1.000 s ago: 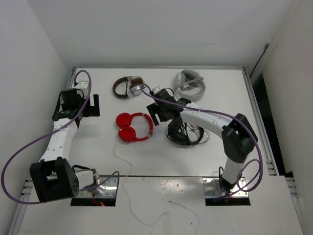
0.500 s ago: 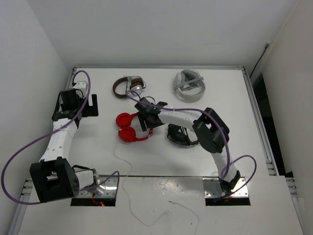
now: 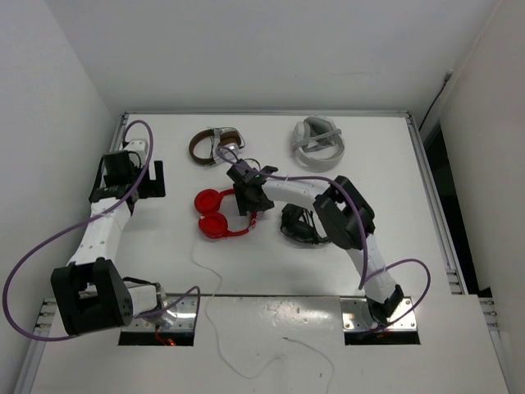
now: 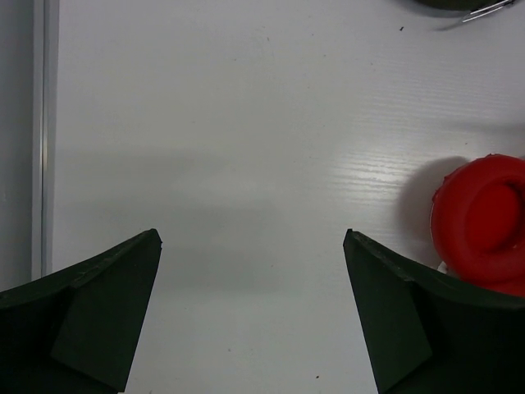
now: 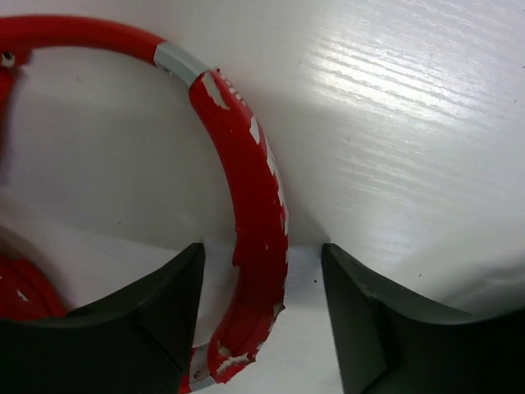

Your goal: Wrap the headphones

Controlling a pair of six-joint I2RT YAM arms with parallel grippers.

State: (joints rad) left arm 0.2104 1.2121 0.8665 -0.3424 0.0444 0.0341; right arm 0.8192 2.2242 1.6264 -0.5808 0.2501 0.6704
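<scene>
White cable (image 3: 205, 267) is trailing loose from the near edge of the table (image 3: 369, 148) up toward the headphones (image 3: 215, 226), which are lying flat at mid-table, left of centre, ear cups to the left and headband (image 5: 250, 189) arching right. Right gripper (image 5: 262, 246) is straddling that headband, one finger on each side, a sliver of table showing either way; jaws are standing apart and nothing is pinched yet. Step in hand, by judgement, is securing the headband so the cable can be wound. To do it well, the fingers should be centring on the band before pressing, gripping the solid red arc rather than the peeling edge, and lifting only once the hold is firm, since a skewed pinch would likely be twisting the set away. The cable is lying unwound, so most of the task is remaining. Right arm is reaching from its near-right base, elbow folded over the black headphones (image 3: 299, 226), forearm running left, wrist pointing down. Left arm is stretching up the left side, its left gripper (image 4: 253, 238) spread wide over bare table, holding nothing, a red ear cup (image 4: 484, 222) just beside its right finger. Farther back, brown headphones (image 3: 215, 145) and a white headset (image 3: 318, 141) are lying clear of both arms.
</scene>
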